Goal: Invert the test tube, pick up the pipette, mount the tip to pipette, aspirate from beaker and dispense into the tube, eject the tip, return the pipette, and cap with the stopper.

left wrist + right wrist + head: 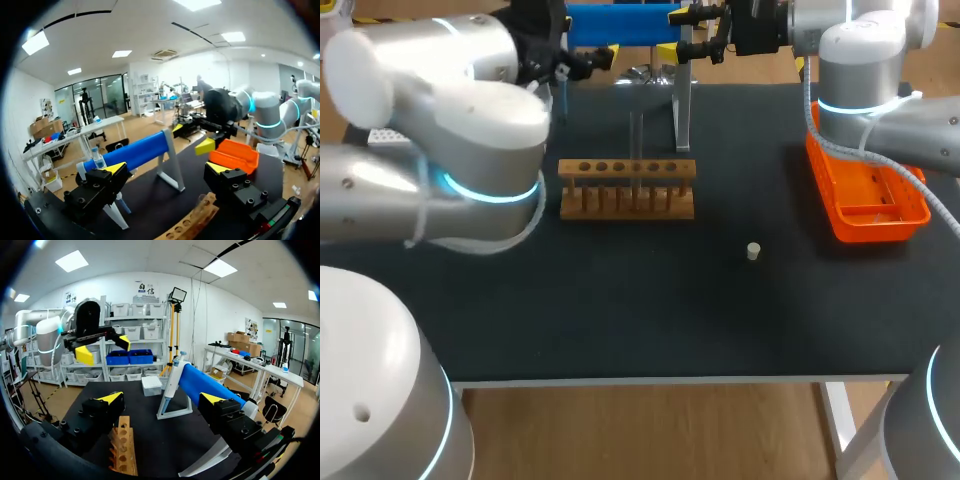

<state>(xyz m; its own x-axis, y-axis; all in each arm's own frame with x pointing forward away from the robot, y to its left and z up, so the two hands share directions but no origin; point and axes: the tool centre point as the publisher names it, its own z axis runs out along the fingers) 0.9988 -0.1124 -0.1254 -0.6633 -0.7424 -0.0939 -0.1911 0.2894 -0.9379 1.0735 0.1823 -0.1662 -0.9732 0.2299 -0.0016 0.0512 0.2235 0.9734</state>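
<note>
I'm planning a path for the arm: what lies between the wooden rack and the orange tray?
In the head view, only the small stopper, a little nearer the front edge than the wooden rack and orange tray; otherwise bare mat.

Both arms held high at the far side, wrists level, facing each other; left gripper [166, 168] and right gripper [161, 399] fingers spread wide

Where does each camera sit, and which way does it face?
Head view: above and behind, looking down on the table; left arm, right arm at the sides.
Left wrist view: on the left wrist, looking past the open left tool, over the rack and blue stand, toward the right tool.
Right wrist view: on the right wrist, past the open right tool toward the left tool.
Both wrist views share rack and blue stand.
</note>
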